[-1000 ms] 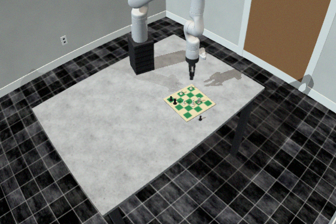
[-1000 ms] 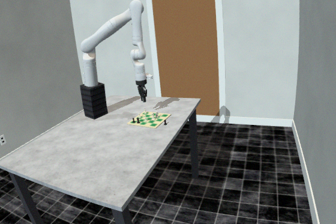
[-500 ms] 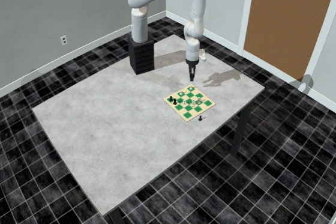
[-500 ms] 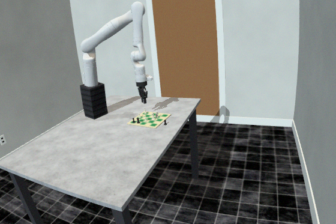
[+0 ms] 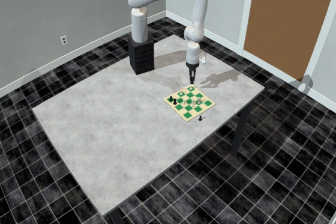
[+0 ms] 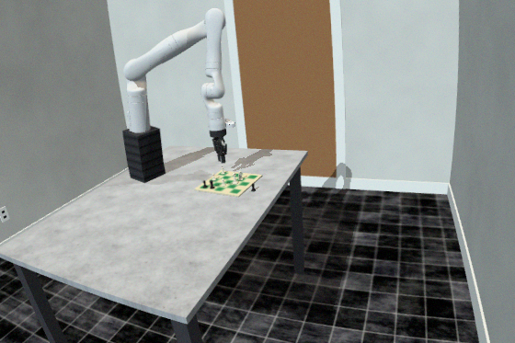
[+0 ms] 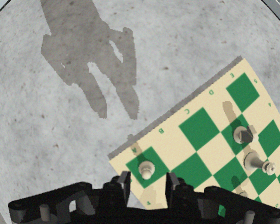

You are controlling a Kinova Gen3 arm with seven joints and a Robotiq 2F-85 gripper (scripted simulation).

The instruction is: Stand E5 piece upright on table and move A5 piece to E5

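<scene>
Gripper (image 5: 192,81) hangs straight down over the far corner of the chessboard (image 5: 207,107), fingers partly open w/ nothing between them, well above the pieces. In the wrist view the 2 fingertips bracket a white piece (image 7: 147,169) standing on the corner green square right below (A5 I think, but the edge letters are too small to read). That piece also shows in the top view (image 5: 191,87), upright, untouched.

Black piece (image 5: 200,118) sits on the table (image 5: 105,140) just beside the board's near edge, off the squares; can't tell for sure if it's upright. 2 more black pieces (image 5: 173,99) stand by the board's left corner, and a few white ones cluster mid-board (image 5: 193,102). Arm's black pedestal (image 5: 141,54) is well apart from the board.
</scene>
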